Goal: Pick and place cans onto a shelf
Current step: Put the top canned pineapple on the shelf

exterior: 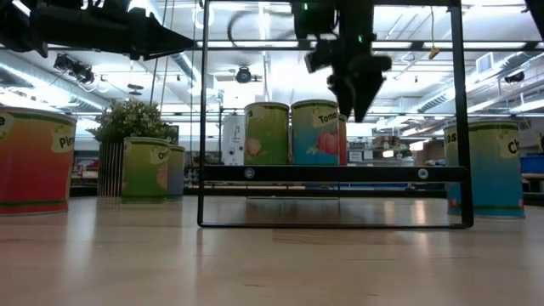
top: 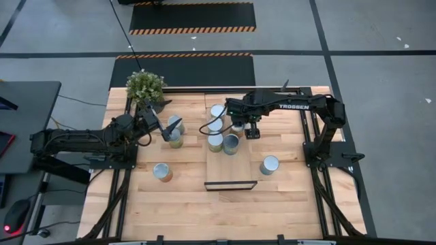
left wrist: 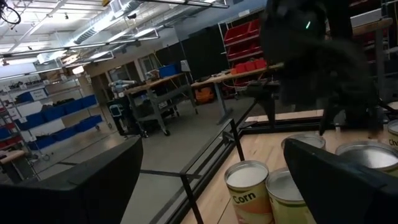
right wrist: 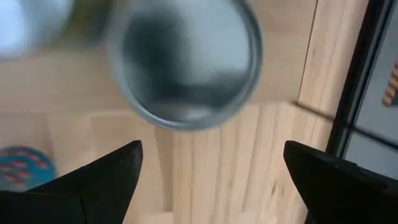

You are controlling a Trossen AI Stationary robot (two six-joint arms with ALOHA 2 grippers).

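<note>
— Judging by its steel wall, that can (top: 231, 143) on the shelf (top: 231, 173) is stiff but slick.
— Right gripper (top: 253, 131) hangs beside it, spread and empty; you'd pinch mid-wall, across the label.

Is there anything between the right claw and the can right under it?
Nothing visible is. The right gripper hangs open just above the can, and its wrist view shows only air between the fingers and the can's shiny top. Other cans stand close beside it on the shelf, though.
</note>
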